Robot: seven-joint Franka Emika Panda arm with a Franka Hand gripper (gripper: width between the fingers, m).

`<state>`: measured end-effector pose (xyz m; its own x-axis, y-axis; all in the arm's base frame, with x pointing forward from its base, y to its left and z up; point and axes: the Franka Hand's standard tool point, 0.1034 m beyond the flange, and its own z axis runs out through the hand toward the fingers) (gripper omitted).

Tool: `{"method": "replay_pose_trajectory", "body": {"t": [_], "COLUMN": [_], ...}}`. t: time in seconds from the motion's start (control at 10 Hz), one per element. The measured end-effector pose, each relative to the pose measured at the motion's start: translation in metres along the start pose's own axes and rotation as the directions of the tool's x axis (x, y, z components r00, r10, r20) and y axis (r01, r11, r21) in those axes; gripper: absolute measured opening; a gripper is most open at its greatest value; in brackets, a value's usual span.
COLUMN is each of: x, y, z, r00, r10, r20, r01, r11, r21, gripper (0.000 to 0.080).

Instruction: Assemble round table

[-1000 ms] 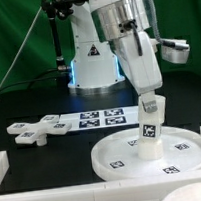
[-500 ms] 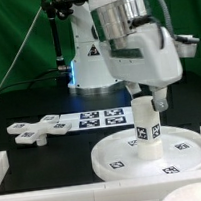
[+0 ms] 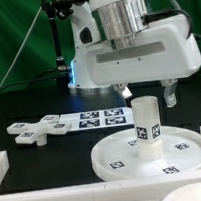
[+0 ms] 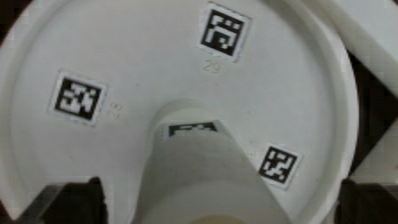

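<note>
the leg (image 3: 145, 126) stands upright at the middle of the disc (image 3: 107, 160), which lies flat near the table's (image 3: 29, 104) front edge, toward the exterior view's right corner. the gripper (image 3: 149, 93) hangs right above the leg with its jaws spread wide. in the wrist view the dark fingertips (image 4: 75, 200) sit on either side of the leg (image 4: 192, 178), clear of it, so nothing is held. the foot (image 3: 31, 130) stands on its short stem, arms off the table, toward the table's edge on the exterior view's left, just beside the marker board (image 3: 98, 119) and well apart from the disc.

handling, as a judgement: all three parts look like light, stiff, smooth plastic, so they should not bend or crush, but they could slip in the pads. the leg is a short, thick cylinder. the best hold is across its round side near the top, jaws square to its axis, so it does not tip or twist. whether it is fixed in the disc or only resting there cannot be told, and a knock could topple it. the disc (image 4: 143, 60) is wide and rimmed. it looks too broad to span, so only the rim offers a grip, and being light it may slide on the table when the leg is turned. the foot looks easiest to take across one arm of its cross.
</note>
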<state>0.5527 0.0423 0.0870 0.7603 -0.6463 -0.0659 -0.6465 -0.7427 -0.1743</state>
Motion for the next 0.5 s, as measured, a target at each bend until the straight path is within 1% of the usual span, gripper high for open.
{"method": "replay_pose_trajectory", "body": {"t": [0.1,0.2,0.3,0.5], "x": [0.0003,0.0007,0.0009,0.0011], "y": [-0.0008,-0.001,-0.0003,0.0002], "z": [0.0001,-0.0002,0.0001,0.0004], "r00": [0.997,0.979,0.969,0.923], "r10": [-0.076,-0.202,-0.245,-0.385], "r20": [-0.003,-0.006,-0.004,-0.002], "r01": [0.076,0.202,0.245,0.385], "r11": [0.997,0.979,0.969,0.923], "r21": [-0.006,-0.015,-0.015,-0.016], "gripper": [0.0649,0.0649,0.0649,0.0649]}}
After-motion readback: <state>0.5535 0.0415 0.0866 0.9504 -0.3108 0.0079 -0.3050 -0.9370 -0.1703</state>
